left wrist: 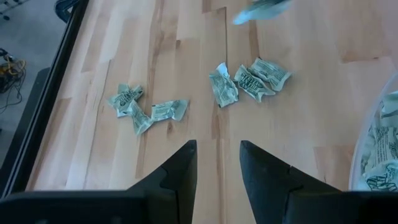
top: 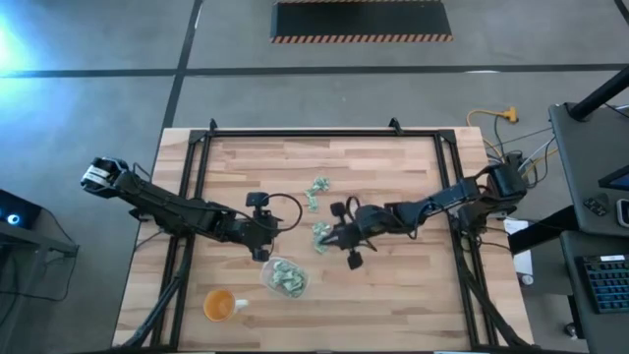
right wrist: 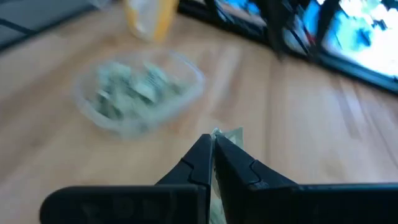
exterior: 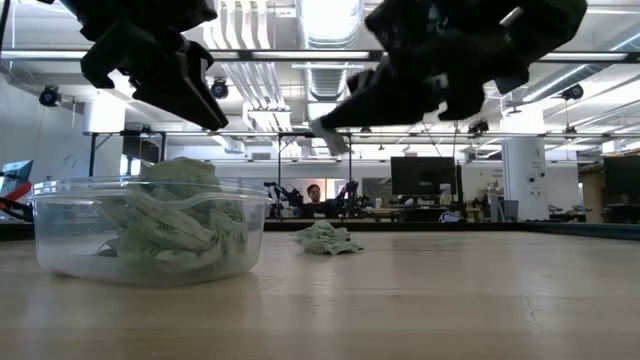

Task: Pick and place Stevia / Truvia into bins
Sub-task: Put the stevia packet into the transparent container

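Packet (right wrist: 225,134) between right gripper (right wrist: 213,144) fingertips

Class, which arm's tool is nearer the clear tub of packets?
Left. The left tool hangs just beside the clear tub; the right tool, shut on a packet, is farther off toward the table's middle.

One bin (top: 285,277), two hands

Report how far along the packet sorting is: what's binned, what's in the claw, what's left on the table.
Done: the clear tub already holds a heap of green packets. In hand: the right claw is shut on one packet, lifted above the table. The left claw hovers with its fingers apart, holding nothing. Left: two loose clusters on the wood, one nearer the tub, the other farther off.
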Available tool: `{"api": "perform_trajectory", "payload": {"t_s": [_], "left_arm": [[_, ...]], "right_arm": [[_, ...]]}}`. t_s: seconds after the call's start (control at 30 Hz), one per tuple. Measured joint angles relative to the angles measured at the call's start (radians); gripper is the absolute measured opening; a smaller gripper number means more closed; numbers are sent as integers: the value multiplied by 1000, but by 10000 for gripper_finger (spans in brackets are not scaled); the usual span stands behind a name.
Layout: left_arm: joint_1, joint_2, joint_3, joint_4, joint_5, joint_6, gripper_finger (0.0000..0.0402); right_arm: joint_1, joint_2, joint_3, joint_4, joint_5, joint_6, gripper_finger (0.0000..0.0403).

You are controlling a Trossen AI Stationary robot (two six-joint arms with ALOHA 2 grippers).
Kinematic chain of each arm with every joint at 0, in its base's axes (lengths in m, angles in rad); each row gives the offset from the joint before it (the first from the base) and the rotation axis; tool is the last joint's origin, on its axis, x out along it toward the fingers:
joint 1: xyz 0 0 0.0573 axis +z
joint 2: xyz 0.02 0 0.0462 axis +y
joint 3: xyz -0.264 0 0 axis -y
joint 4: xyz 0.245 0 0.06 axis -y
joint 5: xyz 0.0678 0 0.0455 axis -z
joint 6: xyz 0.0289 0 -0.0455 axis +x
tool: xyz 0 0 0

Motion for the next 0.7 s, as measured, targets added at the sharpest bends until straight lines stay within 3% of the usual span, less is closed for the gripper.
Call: {"api": "perform_trajectory", "payload": {"t_s": [0.17,0.47,0.7], "left_arm": [[0,-1,0,-52,-45,1,105],[0,-2,-1,-211,-342,-115,105],[1,-2,-1,-225,-363,-137,105]], "right_arm": [[59,24,0,151,-29,-39,9],[98,142,103,215,-67,-39,9],[98,294,270,200,-233,-14,9]]}}
